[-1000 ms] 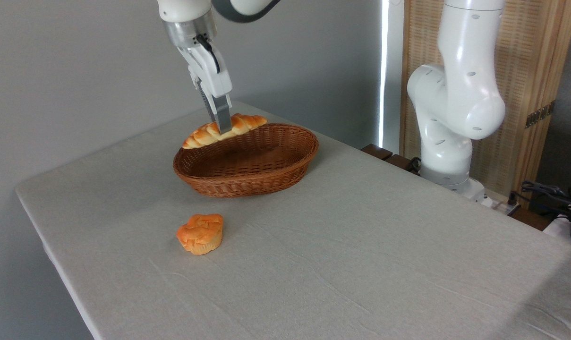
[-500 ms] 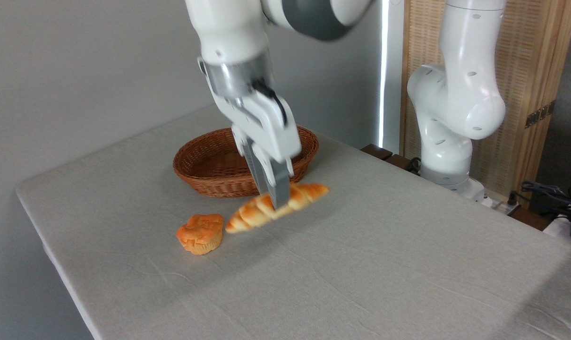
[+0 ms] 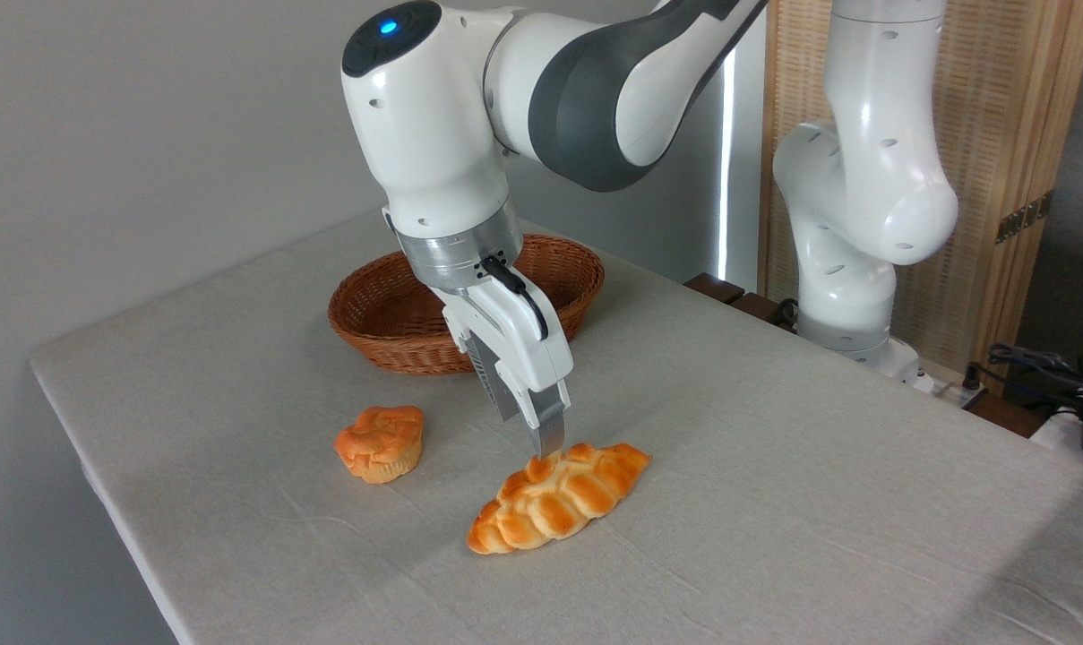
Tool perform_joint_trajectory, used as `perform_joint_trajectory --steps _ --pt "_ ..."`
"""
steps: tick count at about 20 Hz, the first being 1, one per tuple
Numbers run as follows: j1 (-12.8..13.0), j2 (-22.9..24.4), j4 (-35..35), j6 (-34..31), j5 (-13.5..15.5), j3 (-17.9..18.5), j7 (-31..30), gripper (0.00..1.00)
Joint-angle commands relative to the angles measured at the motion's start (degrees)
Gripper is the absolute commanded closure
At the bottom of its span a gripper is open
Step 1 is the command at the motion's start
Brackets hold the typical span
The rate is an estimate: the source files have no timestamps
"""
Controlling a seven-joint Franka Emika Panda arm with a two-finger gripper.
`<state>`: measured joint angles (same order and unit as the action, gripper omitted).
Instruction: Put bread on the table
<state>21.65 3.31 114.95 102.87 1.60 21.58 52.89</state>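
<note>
Plain grey wall (image 3: 147, 134) behind; bright light strip (image 3: 729, 179) at its edge, w/ wood slatted screen (image 3: 1007, 134) on right.

The bread (image 3: 559, 498) looked glossy; the surface (image 3: 774, 466) wore matt, wrinkled cloth; the basket (image 3: 389, 327) was woven wicker; the pincer (image 3: 548, 441) had smooth plastic.

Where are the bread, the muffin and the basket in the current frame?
bread (image 3: 559, 499): fixed camera, middle of its braided top.
muffin (image 3: 380, 442): fixed camera, centre of its orange top.
basket (image 3: 389, 336): fixed camera, front-left outer wicker wall.
</note>
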Motion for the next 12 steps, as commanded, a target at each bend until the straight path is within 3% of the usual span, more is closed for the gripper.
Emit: perform_joint_trajectory --steps 1,3,5,10,12 --pt "0.41 0.65 0.01 0.57 0.07 0.65 0.55 0.00" --pt "-0.29 1.08 -2.35 0.49 -0.11 0.57 0.03 0.00" --pt "-3.18 1.17 -7.70 -1.26 0.07 -1.18 -1.11 0.00" --pt "-15.04 0.73 -17.91 -5.74 -0.11 -17.16 -11.04 0.00" --pt "-16.73 0.56 -20.37 -10.21 -0.28 -21.13 -12.89 0.00"
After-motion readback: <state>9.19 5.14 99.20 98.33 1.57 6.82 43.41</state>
